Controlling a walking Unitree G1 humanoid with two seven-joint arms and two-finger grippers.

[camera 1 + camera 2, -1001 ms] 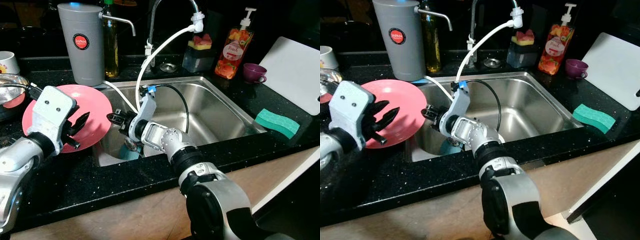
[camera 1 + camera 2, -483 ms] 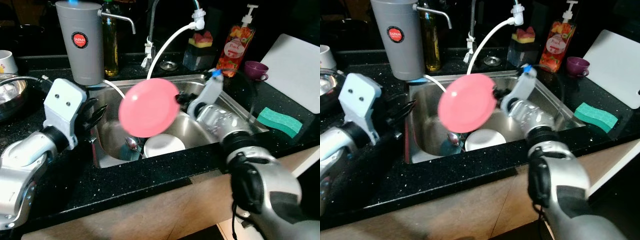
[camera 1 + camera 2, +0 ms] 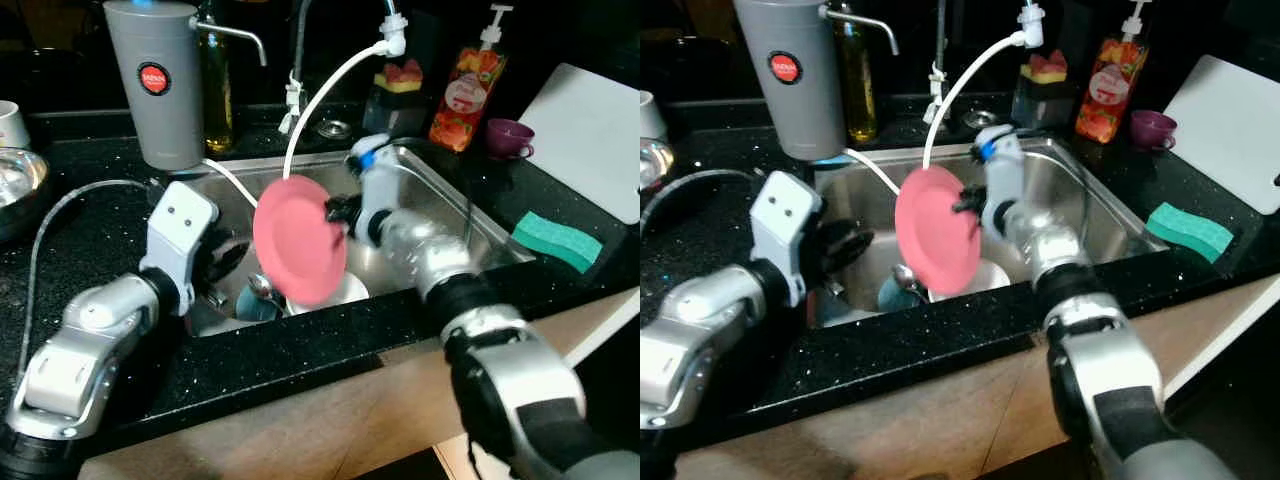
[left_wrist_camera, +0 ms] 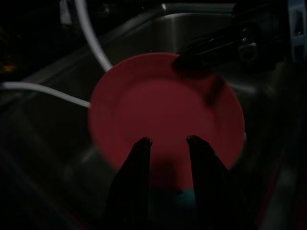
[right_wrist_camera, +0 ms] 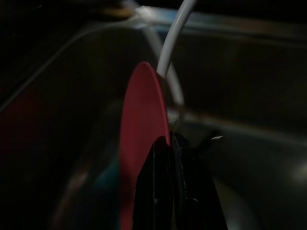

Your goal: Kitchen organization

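A pink plate (image 3: 298, 237) hangs upright over the steel sink (image 3: 450, 205), pinched at its right rim by my right gripper (image 3: 333, 211), which is shut on it. The right wrist view looks along the plate's thin edge (image 5: 144, 139) between the black fingers (image 5: 165, 191). My left gripper (image 3: 228, 262) reaches into the sink's left end, apart from the plate; its two fingers (image 4: 144, 163) stand open and empty, pointing at the plate's face (image 4: 163, 115). Below the plate, a white dish (image 3: 345, 291), a spoon (image 3: 260, 285) and a teal item (image 3: 245, 305) lie in the sink.
A grey water dispenser (image 3: 150, 80), oil bottle (image 3: 218, 90), tap with white hose (image 3: 330, 85) and soap bottle (image 3: 458, 95) line the back. A purple cup (image 3: 508, 136), white board (image 3: 590, 140) and green sponge (image 3: 553, 240) sit right. A steel bowl (image 3: 15, 180) rests at the left.
The right gripper took the pink plate from the counter on the left, carried it over the sink and turned it upright. The left gripper moved into the sink's left end.
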